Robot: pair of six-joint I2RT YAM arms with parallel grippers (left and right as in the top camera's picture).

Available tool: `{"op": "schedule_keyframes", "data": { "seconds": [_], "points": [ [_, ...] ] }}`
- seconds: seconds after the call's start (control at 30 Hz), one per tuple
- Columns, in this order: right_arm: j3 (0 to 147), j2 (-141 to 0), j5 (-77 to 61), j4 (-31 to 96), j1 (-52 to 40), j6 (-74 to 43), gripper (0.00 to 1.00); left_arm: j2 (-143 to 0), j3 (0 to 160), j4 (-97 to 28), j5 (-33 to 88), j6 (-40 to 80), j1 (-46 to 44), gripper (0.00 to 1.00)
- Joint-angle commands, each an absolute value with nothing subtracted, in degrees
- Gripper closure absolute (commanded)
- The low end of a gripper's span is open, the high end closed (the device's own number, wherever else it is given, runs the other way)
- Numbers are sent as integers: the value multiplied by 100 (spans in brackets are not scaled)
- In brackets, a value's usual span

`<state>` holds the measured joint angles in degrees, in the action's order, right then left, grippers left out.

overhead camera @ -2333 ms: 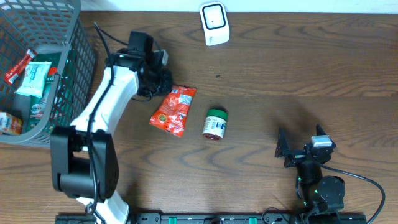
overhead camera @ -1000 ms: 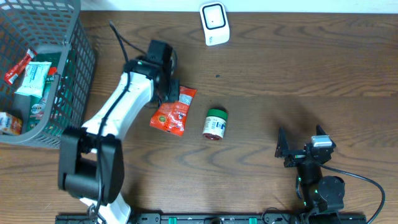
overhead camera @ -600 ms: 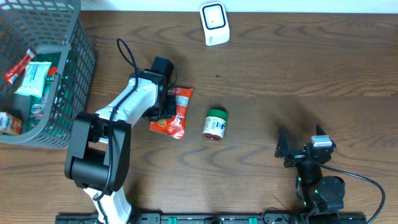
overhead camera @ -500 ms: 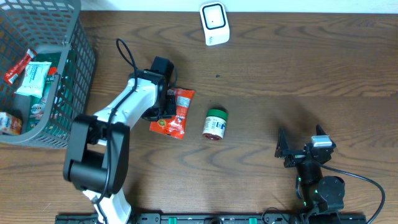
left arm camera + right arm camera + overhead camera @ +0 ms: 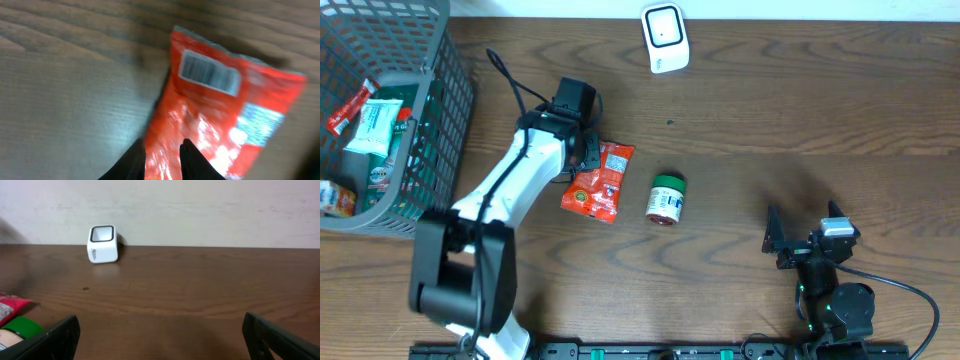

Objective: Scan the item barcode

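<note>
Overhead: left gripper (image 5: 163, 159) hovers over an edge of the red packet (image 5: 220, 115); right gripper (image 5: 162, 330) sits splayed wide. A thin hold could slip before the far scanner (image 5: 665, 38).

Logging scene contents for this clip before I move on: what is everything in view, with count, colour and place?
table: one, dark brown wood, under everything
basket: one, grey, far-left corner
packets in basket: several, red, white and green; exact count unclear
scanner: one, white, far edge, centre
snack packet: one, red, barcode side up, left of centre
jar: one, green lid, just right of the snack packet, apart from it
left arm: one, white and black, reaching to the snack packet, jaws part open above it, empty
right arm: one, black, near edge on the right, jaws wide open and empty
</note>
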<state>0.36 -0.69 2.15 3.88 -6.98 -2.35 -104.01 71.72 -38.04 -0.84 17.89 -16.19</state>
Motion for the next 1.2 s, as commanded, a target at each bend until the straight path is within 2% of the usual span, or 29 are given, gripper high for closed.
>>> {"op": "schedule_keyframes", "data": {
  "seconds": [0.0, 0.23, 0.43, 0.63, 1.17],
  "points": [
    [32, -38, 228, 410, -674, -187, 1, -10851, 7035, -3806, -349, 1835, -1610, 75],
    [32, -38, 228, 412, -674, -187, 1, -11201, 7043, -4324, -228, 1839, -1619, 75],
    [32, -38, 228, 410, -674, -187, 1, -10460, 7052, -4407, -217, 2027, -1688, 75],
    [32, -38, 228, 410, -674, -187, 1, -9828, 7050, -3972, -217, 2027, -1761, 75],
    [32, -38, 226, 412, -674, -187, 1, -10936, 6818, -2969, -198, 2045, -1791, 75]
  ]
}}
